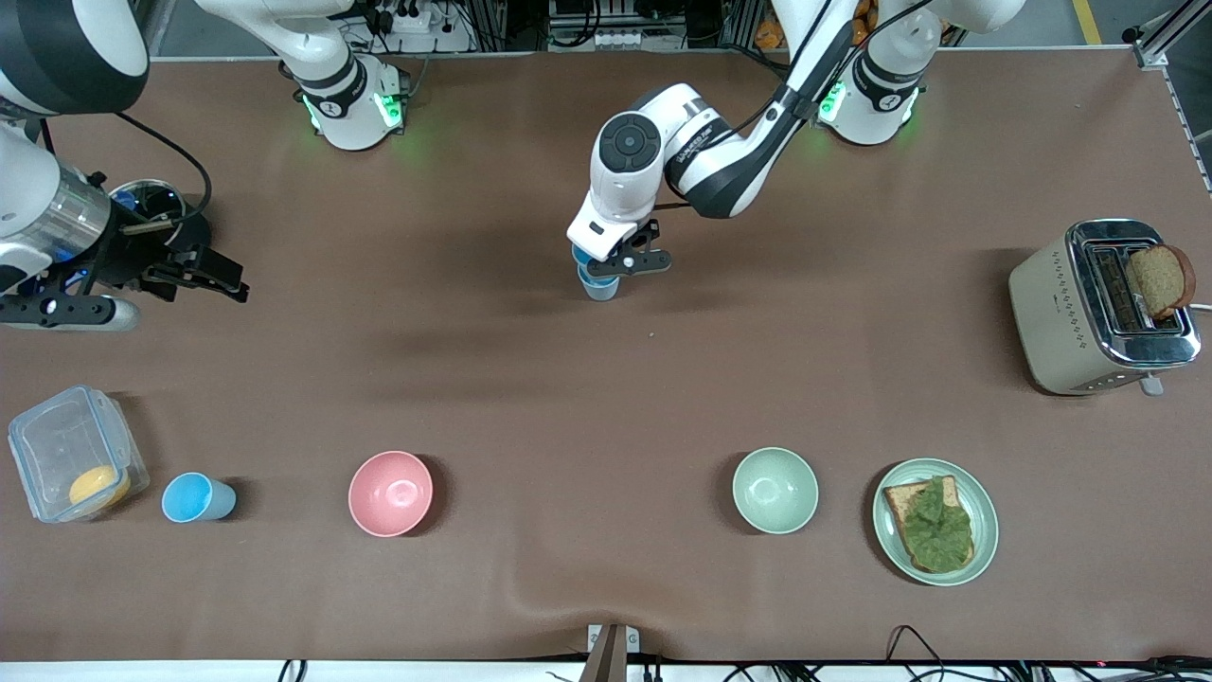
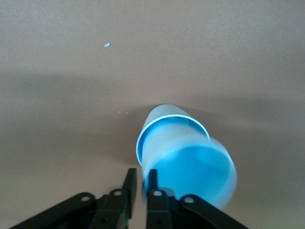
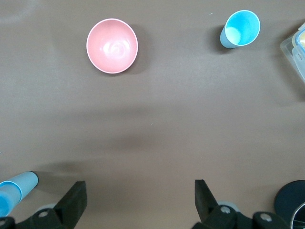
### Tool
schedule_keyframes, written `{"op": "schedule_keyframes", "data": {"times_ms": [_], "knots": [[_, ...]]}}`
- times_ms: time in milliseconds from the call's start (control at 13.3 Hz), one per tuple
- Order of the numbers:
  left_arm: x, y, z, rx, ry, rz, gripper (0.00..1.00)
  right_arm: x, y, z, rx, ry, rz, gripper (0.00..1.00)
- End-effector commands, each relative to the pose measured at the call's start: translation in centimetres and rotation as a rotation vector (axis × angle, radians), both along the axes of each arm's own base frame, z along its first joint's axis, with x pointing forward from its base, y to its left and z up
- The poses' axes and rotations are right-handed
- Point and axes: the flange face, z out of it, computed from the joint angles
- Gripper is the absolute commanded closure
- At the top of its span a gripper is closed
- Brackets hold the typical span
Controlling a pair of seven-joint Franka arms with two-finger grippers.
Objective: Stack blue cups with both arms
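The left arm, based at the table's top edge, folds at the elbow and reaches to the middle of the table, its wrist pointing down. The left gripper (image 1: pixel 632 262) (image 2: pixel 141 183) has its fingers (image 2: pixel 153 183) drawn close together, pinching a thin wall. The right arm waits at its own end of the table. The right gripper (image 1: pixel 210 275) (image 3: pixel 139 200) hangs above the surface, its fingers (image 3: pixel 76 198) spread wide apart.
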Motion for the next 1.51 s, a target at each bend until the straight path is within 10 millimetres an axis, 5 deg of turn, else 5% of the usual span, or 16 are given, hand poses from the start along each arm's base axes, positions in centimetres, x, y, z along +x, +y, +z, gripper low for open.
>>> {"op": "schedule_keyframes", "data": {"times_ms": [0,151,302,603,829,980,1206,1432], "knots": [[-0.2,0.0,0.9,-0.017,0.005,0.064,0.00,-0.7,-0.4,0.1,-0.007,-0.003,0.011,0.00],[0.5,0.3,2.6,-0.034,-0.014,0.088,0.00,-0.7,-0.4,0.2,-0.007,-0.007,0.020,0.00],[3.5,2.7,8.3,-0.077,-0.089,0.129,0.00,-0.7,-0.4,0.2,-0.007,-0.005,0.022,0.00],[15.9,18.8,20.8,-0.052,-0.273,0.135,0.00,-0.7,-0.4,0.2,-0.007,-0.005,0.022,0.00],[20.3,30.6,26.0,0.006,-0.247,0.119,0.00,-0.7,-0.4,0.2,-0.007,-0.005,0.022,0.00],[21.0,37.0,28.6,0.029,-0.221,0.100,0.00,-0.7,-0.4,0.2,-0.007,-0.005,0.022,0.00],[19.4,43.9,32.5,0.047,-0.221,0.045,0.00,-0.7,-0.3,0.2,-0.007,-0.005,0.023,0.00],[17.5,46.8,34.7,0.050,-0.198,0.064,0.00,-0.7,-0.3,0.2,-0.007,-0.005,0.023,0.00]]}}
